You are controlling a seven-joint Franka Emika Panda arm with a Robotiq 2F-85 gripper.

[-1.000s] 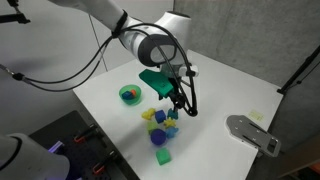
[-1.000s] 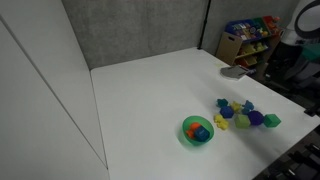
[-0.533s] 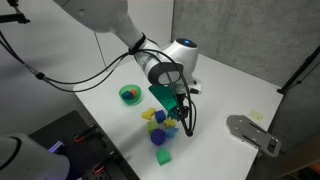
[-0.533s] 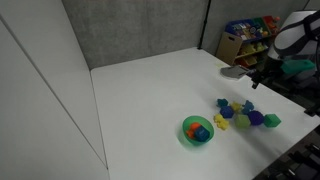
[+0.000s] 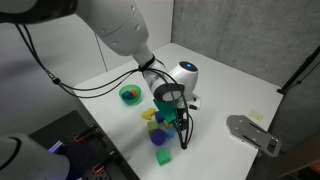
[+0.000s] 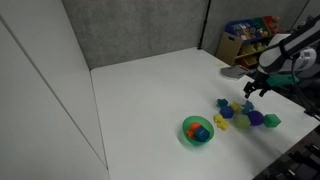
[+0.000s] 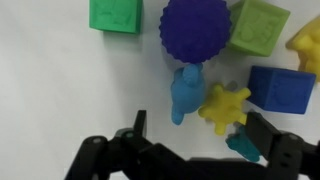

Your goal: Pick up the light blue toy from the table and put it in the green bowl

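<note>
**Plastic clutter is making this grab look dicey**

Main worry is the neighbours. In the wrist view the light blue toy is lying on the desk with a yellow star piece touching its side and a purple spiky ball sitting just past its far end. A small teal piece is also lying right next to one finger of the hand. If the hand is closing from where it's hovering, my guess is that finger is sweeping the teal bit and the star inward. So it's either pinching two or three things at once or shoving the toy sideways out of the gap. Then there's the trip to the green bowl, which is standing near the pile but clear of it and is already carrying a couple of pieces. A weak pinch is risking a drop on the way.

As for the hand: it's spread wide and isn't holding anything. The toy is lining up with the gap between the fingers, touching neither. The tips aren't touching the desk.
</note>
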